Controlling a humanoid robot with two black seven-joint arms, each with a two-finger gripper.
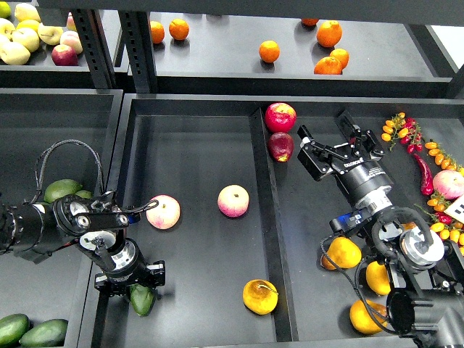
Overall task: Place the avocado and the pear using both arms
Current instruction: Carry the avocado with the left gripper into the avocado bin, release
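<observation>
The dark green avocado (141,299) lies at the front left corner of the middle tray (196,145). My left gripper (133,279) is right over it, pointing down and touching or just above its upper end. The gripper is dark and seen end-on, so its fingers cannot be told apart. The yellow-orange pear (259,296) with its curved brown stem lies free at the tray's front right. My right gripper (330,139) is open and empty, raised over the right tray near two red apples, well away from the pear.
Two pink-and-yellow apples (163,212) (233,201) lie mid-tray. Red apples (280,117) (280,146) sit by the divider (264,217). Yellow fruits (343,252) lie under my right arm. Lighter avocados (61,190) (29,331) are in the left tray, oranges (269,51) on the shelf, and peppers (424,174) at the far right.
</observation>
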